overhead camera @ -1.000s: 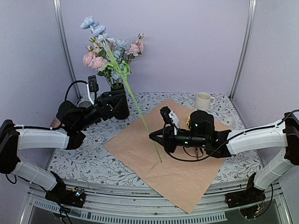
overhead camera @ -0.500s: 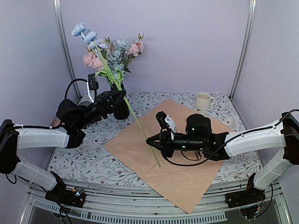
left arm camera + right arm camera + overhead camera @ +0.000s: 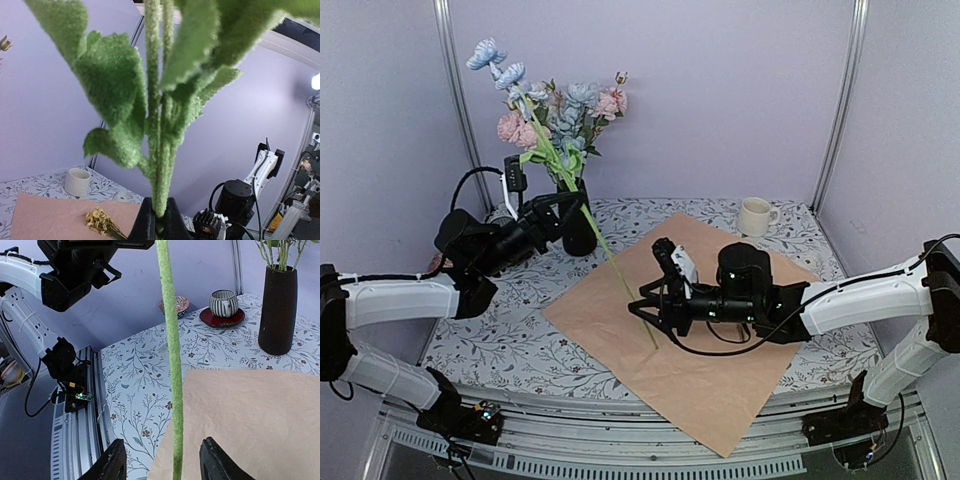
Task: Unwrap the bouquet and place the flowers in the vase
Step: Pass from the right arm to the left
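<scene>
A long-stemmed pale blue flower [image 3: 496, 62] slants from high at the left down to the tan wrapping paper [image 3: 700, 350], which lies spread flat. My left gripper [image 3: 582, 204] is shut on its fuzzy green stem [image 3: 161, 165] just below the leaves, in front of the vase. Lower down, my right gripper [image 3: 646, 306] stands open, the stem [image 3: 172, 365] passing free between its fingers [image 3: 112, 460]. The tall black vase [image 3: 277, 310] holds pink and blue flowers [image 3: 582, 104]. A small yellow cluster [image 3: 100, 222] lies on the paper.
A cream mug [image 3: 755, 215] stands at the back right. A striped cup on a red saucer [image 3: 223, 304] and a small bowl [image 3: 175, 305] sit left of the vase. Purple walls and metal posts close in the floral-patterned table [image 3: 500, 340].
My left gripper has shut on the stem near the leaves. My right gripper has opened off the lower stem. The flower has swung a little to the left and leans slightly more.
</scene>
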